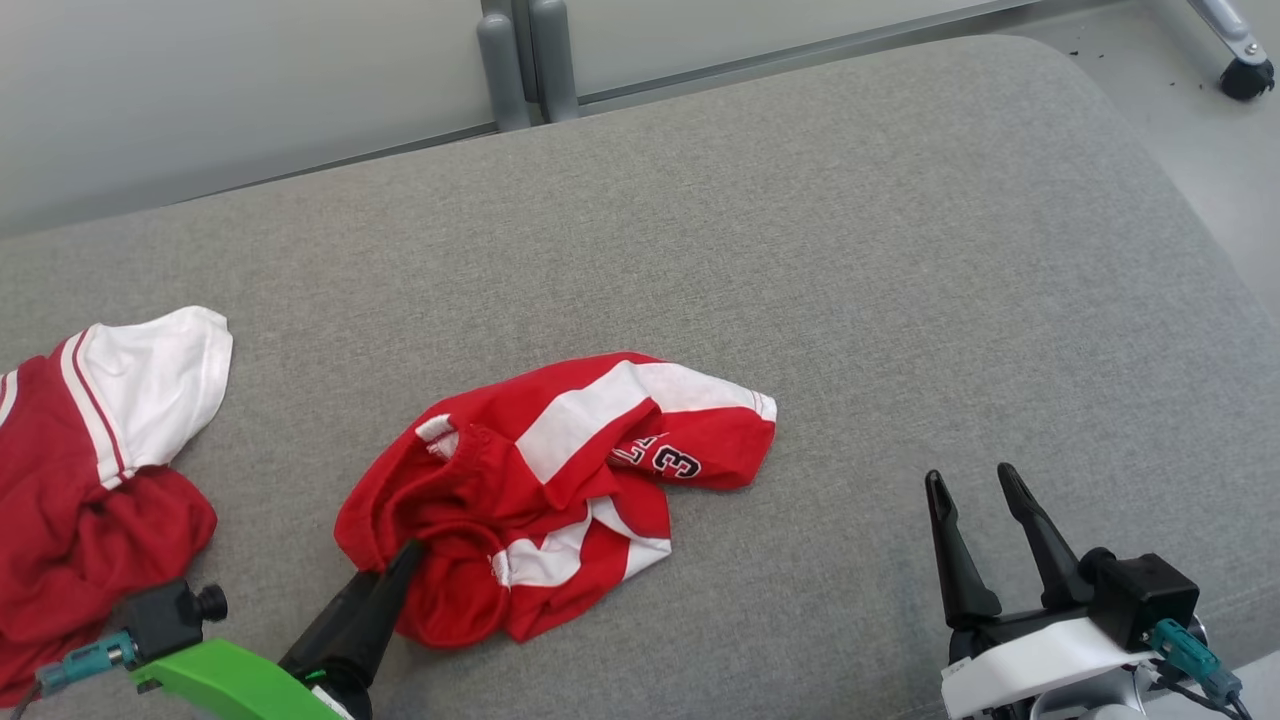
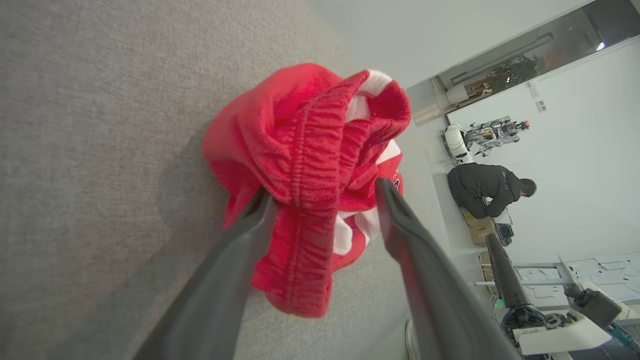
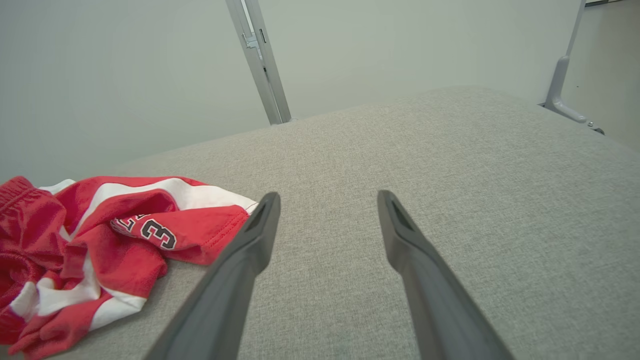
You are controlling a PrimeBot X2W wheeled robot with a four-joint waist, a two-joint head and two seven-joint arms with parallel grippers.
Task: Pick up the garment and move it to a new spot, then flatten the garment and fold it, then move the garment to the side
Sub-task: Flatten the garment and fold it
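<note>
The garment [image 1: 560, 490] is a pair of red shorts with white stripes and a "3" print, lying crumpled in the middle of the grey cushion [image 1: 900, 280]. My left gripper [image 1: 405, 555] reaches into its near-left edge. In the left wrist view this left gripper [image 2: 320, 192] is open, its two fingers on either side of the bunched elastic waistband [image 2: 312, 150]. My right gripper [image 1: 972, 478] hovers open and empty above bare cushion, right of the garment. The right wrist view has the right gripper [image 3: 327, 197] beside the printed leg [image 3: 150, 230], not touching it.
A second red and white garment [image 1: 90, 460] lies at the cushion's left edge. Grey posts [image 1: 525, 60] and a wall stand behind the cushion; a castor [image 1: 1245, 75] is at far right. A person [image 2: 487, 190] bends over in the room beyond.
</note>
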